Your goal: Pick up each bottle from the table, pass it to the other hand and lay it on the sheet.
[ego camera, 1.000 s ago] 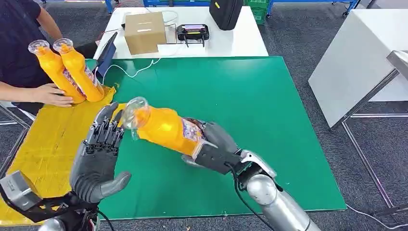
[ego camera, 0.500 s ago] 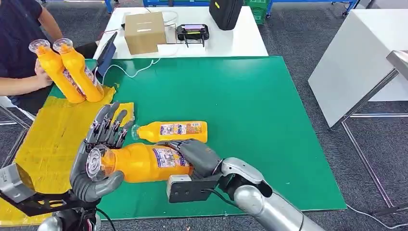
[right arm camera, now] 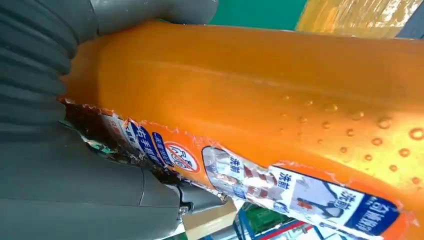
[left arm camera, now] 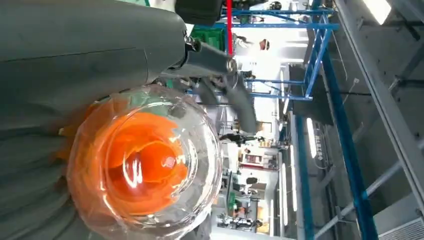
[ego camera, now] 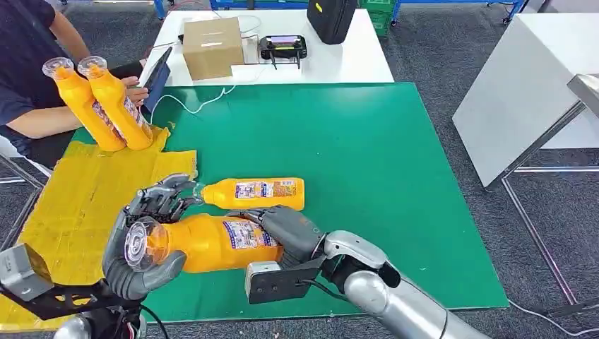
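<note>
At the far left a person (ego camera: 28,92) sits by two bottles (ego camera: 106,106) leaning at the far edge of the yellow sheet (ego camera: 78,205); these look already delivered. Nearer, the left hand (ego camera: 145,244) curls its fingers around the neck end of the held bottle (ego camera: 212,242), clear cap toward the camera. The right hand (ego camera: 289,236) wraps the labelled base, and only the right hand grips it yet: the handover seems mid-way. Laying it on the sheet remains. Another bottle (ego camera: 251,193) lies untouched on the green table (ego camera: 367,141).
</note>
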